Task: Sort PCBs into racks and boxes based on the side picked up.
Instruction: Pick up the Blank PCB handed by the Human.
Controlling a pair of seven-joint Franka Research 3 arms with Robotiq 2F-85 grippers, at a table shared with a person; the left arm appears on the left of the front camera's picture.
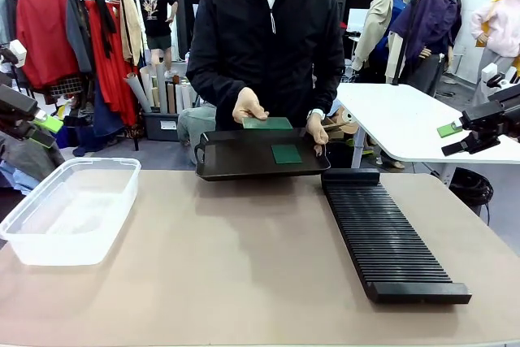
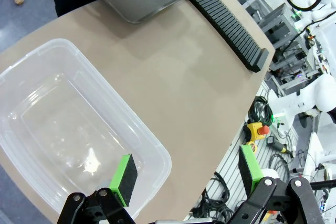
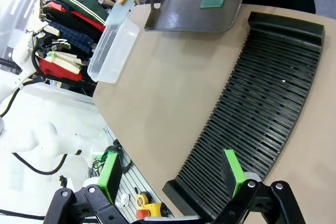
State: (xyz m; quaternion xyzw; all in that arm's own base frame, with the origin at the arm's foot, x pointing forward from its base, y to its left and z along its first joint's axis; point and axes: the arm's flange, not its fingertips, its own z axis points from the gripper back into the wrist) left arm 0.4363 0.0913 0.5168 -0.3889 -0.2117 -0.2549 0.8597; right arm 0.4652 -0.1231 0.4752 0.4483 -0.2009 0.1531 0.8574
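- my left gripper [image 2: 186,174] hangs above the left edge of the desk [image 1: 244,274], jaws spread wide, nothing between the green pads.
- its wrist view looks down on the clear box [image 2: 157,153], which stands on the desk along the left edge; one of my pads lines up over a corner of the box.
- my right gripper [image 3: 170,174] is spread wide too and holds nothing; in the front view it sits out past the right edge of the desk.
- its wrist view looks down on the near end of the rack [image 3: 262,114], which is long and black and lies on the right half of the desk, running from the far edge toward the near edge with its slots crosswise.
- a person [image 1: 268,30] stands at the far edge and holds a dark shallow tray [image 1: 236,160] at the middle of that edge; i cannot tell whether its right corner touches the rack's far end.
- one pcb [image 1: 286,153], dark green, lies flat on the tray, toward its right side.
- a second pcb [image 1: 268,123] is held in one hand [image 1: 248,107] at the tray's far rim.
- the other hand [image 1: 317,129] grips the tray's right side.
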